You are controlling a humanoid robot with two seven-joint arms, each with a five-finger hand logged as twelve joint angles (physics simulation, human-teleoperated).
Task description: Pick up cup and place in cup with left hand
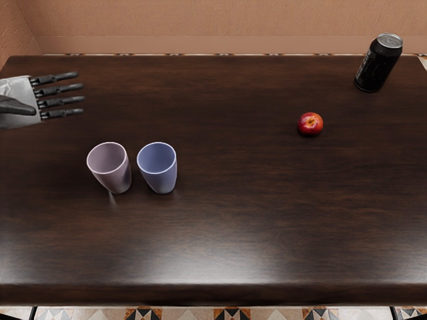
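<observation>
L robot hand [50,99] in from the pic's L edge, near the table's far L corner, fingers [63,102] out straight w/ gaps between, pointing R, nothing held; thumb [15,105] lies across the palm side. Hand's beyond the cups, apart from both. Pink cup [112,168] upright on table [247,220], blue cup [159,168] upright just to its R. Apple [310,124] & black can [378,63] well off R.

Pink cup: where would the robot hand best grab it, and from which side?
Probably around the middle of the pink cup's wall, coming from the left: it stands upright, round, with no handle showing, and the blue cup crowds its right side. The robot hand is already on that left side.
</observation>
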